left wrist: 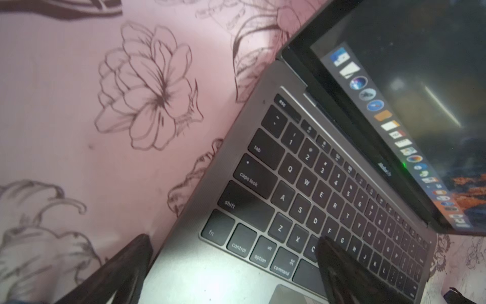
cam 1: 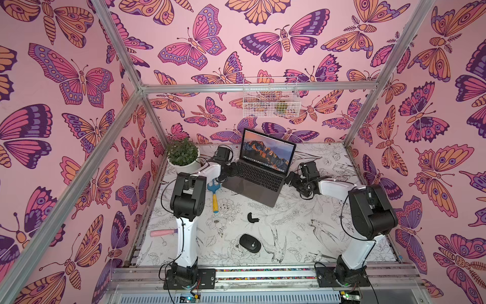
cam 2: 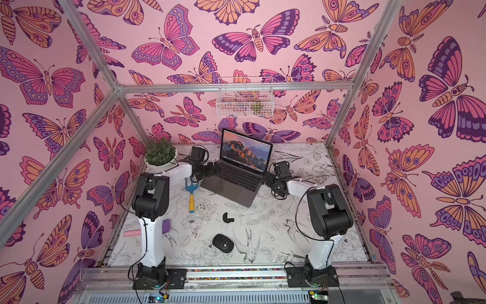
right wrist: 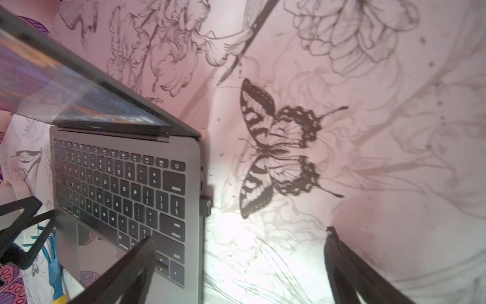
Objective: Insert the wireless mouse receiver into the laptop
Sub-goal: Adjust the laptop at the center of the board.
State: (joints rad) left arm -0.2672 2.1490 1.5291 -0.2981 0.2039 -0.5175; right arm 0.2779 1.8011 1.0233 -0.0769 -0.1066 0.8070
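Receiver [right wrist: 206,206] appears seated in the right edge of the laptop [cam 1: 260,173], showing as a small black stub projecting from the side; insertion judged done, though depth of seating cannot be confirmed. Left gripper [left wrist: 234,238] wide and empty, straddling the laptop's left edge; right gripper [right wrist: 239,234] wide and empty, straddling the right edge near the stub. Mouse [cam 1: 249,243] lies well apart at the front of the table [cam 1: 328,223]; a black curved piece [cam 1: 253,218] sits between mouse and laptop. Remaining, by judgement: grip the laptop by both edges and turn it square, then clear both arms.
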